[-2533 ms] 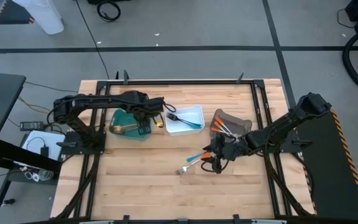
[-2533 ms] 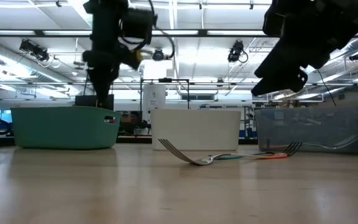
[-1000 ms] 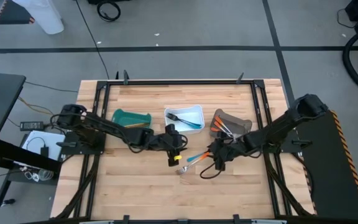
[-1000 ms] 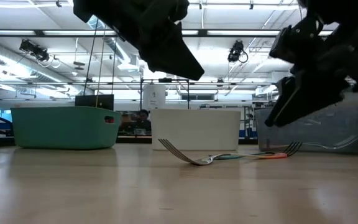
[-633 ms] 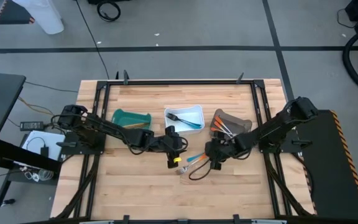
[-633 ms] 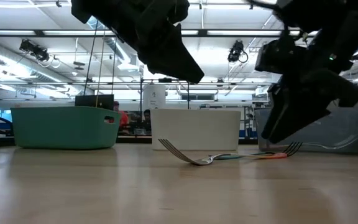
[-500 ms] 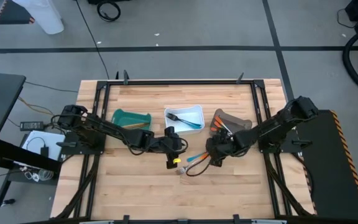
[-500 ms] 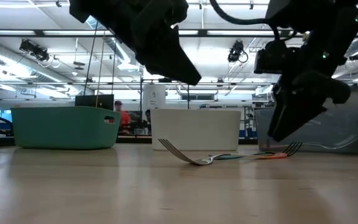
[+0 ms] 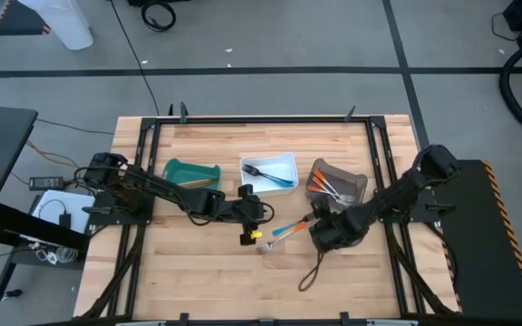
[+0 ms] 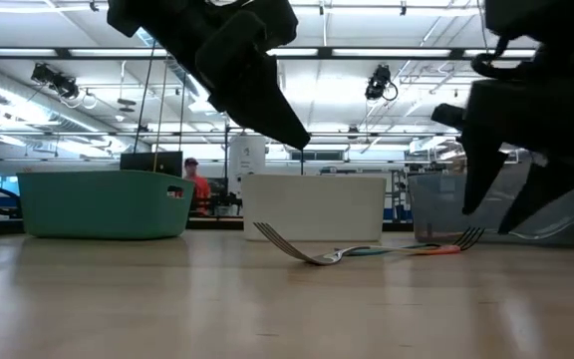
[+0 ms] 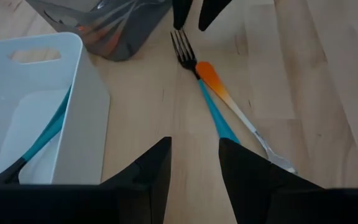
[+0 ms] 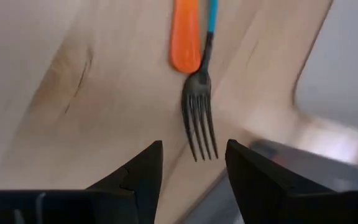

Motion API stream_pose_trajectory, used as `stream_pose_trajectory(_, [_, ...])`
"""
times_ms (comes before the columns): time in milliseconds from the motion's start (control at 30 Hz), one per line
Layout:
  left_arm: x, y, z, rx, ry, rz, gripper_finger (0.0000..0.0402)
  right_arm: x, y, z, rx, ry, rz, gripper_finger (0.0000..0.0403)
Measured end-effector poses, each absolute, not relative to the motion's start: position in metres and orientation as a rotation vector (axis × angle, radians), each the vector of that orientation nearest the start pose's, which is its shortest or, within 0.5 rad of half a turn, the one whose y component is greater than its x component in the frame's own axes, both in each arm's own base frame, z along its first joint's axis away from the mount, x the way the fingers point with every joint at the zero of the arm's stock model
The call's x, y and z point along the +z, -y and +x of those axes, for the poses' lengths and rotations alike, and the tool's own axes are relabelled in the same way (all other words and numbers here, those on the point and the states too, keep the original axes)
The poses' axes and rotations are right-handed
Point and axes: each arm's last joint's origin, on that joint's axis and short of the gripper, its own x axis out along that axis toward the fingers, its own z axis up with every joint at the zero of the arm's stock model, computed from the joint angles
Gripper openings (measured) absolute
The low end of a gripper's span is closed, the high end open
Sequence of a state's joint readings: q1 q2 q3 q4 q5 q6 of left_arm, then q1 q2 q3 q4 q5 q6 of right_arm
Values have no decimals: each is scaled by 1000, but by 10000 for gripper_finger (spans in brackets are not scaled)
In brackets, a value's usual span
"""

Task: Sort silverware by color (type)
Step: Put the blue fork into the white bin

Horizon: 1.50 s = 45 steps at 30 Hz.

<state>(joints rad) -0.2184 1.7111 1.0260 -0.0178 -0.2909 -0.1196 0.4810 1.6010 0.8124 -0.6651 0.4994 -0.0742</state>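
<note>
I see the wooden tabletop [image 9: 207,272] carrying three bins in a row across its middle, nearer the far edge: a teal bin [image 9: 188,171] toward the left edge, a white bin [image 9: 270,172] at centre holding a blue-handled fork [image 9: 275,177], and a grey-brown bin [image 9: 338,180] toward the right edge holding orange-handled cutlery [image 9: 321,187].

My left arm reaches in from the left edge; the left gripper [image 9: 248,226] hangs above the centre of the tabletop, just in front of the white bin, fingers [image 11: 148,168] parted with nothing between them.

My right arm comes from the right edge; the right gripper [image 9: 320,232] hangs in front of the grey-brown bin, fingers [image 12: 138,171] apart and empty, above the dark tines of a fork.

On the bare wood between the two grippers lie an orange-handled fork [image 11: 219,90] and a blue-handled fork [image 11: 219,121], crossing and touching each other
</note>
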Motion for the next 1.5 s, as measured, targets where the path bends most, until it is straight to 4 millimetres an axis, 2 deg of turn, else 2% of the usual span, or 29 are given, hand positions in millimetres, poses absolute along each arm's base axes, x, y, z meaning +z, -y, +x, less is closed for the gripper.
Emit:
stream_pose_trajectory(167, [194, 69, 351, 110, -677, 63, 142, 131, -113, 230, 16, -1294, -964, 181])
stream_pose_trajectory(433, [194, 69, 350, 110, -688, 67, 142, 104, -114, 234, -60, -1329, -1131, 176])
stream_pose_trajectory(633, [193, 69, 350, 113, -691, 60, 142, 102, -116, 237, -70, -1295, -1104, 143])
stream_pose_trajectory(967, [194, 69, 350, 171, -670, -109, 142, 102, -120, 239, -71, -1258, -1097, 12])
stream_pose_trajectory(1067, [195, 69, 351, 171, -662, -115, 142, 102, -120, 241, -85, -1240, -1089, 12])
stream_pose_trajectory(1233, [195, 69, 351, 139, -660, -26, 149, 109, -123, 248, -49, -1241, -1056, 13])
stream_pose_trajectory(1500, [194, 69, 352, 118, -672, 43, 195, 133, -118, 271, -11, -1291, -818, 7])
